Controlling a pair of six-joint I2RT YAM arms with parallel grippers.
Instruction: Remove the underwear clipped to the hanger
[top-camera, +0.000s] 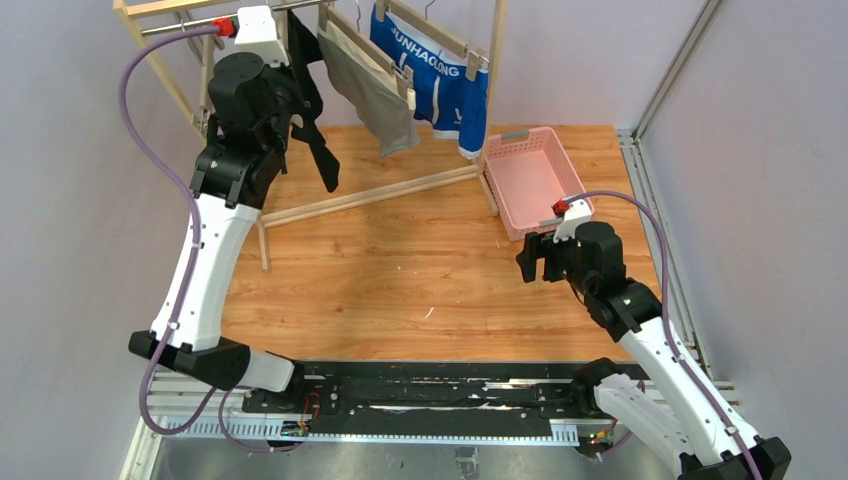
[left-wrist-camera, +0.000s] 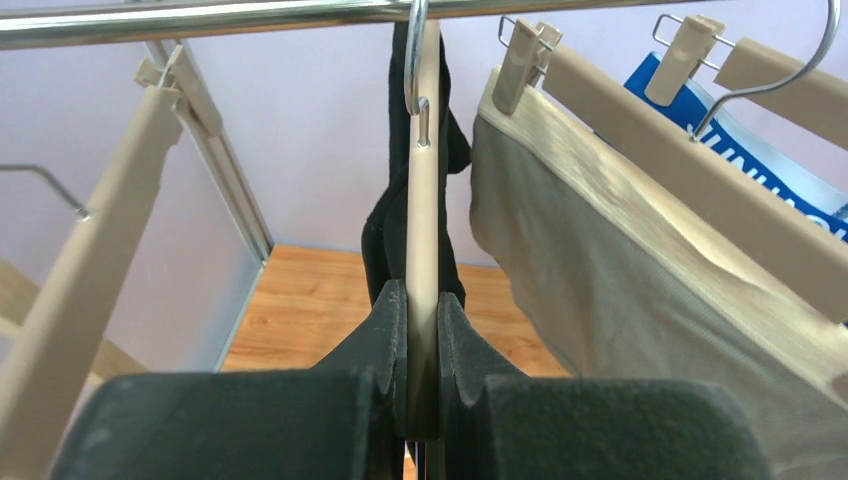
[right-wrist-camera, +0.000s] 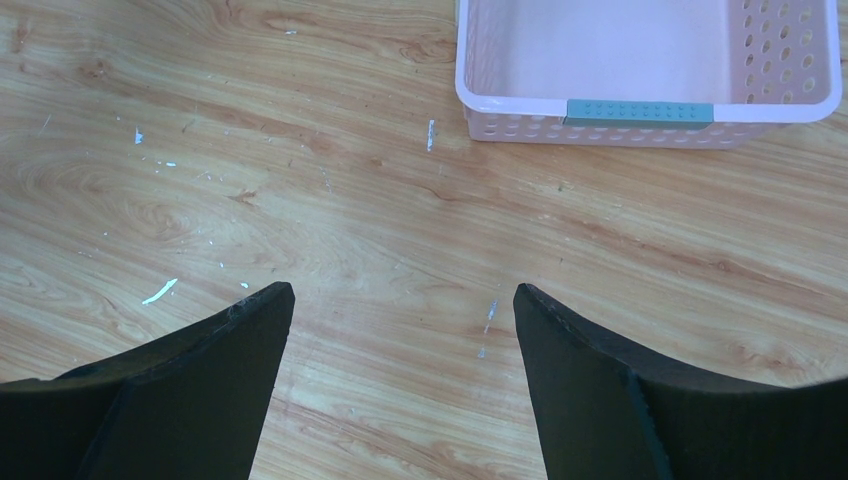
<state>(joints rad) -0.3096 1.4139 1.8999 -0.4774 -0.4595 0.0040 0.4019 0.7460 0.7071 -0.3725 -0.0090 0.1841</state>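
Three pairs of underwear hang clipped to beige hangers on a metal rail (left-wrist-camera: 200, 20). The black pair (top-camera: 322, 150) hangs at the left, the grey pair with a pale waistband (top-camera: 375, 85) in the middle, the blue pair with white lettering (top-camera: 440, 85) at the right. My left gripper (top-camera: 285, 105) is up at the rail, shut on the bar of the black pair's hanger (left-wrist-camera: 424, 220). In the left wrist view the gripper (left-wrist-camera: 423, 330) clamps that bar edge-on, with the black pair (left-wrist-camera: 385, 230) hanging just behind, the grey pair (left-wrist-camera: 640, 290) and blue pair (left-wrist-camera: 780, 170) to the right. My right gripper (top-camera: 530, 262) is open and empty above the table (right-wrist-camera: 400, 300).
A pink plastic basket (top-camera: 535, 180) stands at the right, below the blue pair; its near rim shows in the right wrist view (right-wrist-camera: 640, 112). The wooden rack frame (top-camera: 370, 195) has a base bar lying across the far table. An empty hanger (left-wrist-camera: 90, 260) hangs left of my left gripper.
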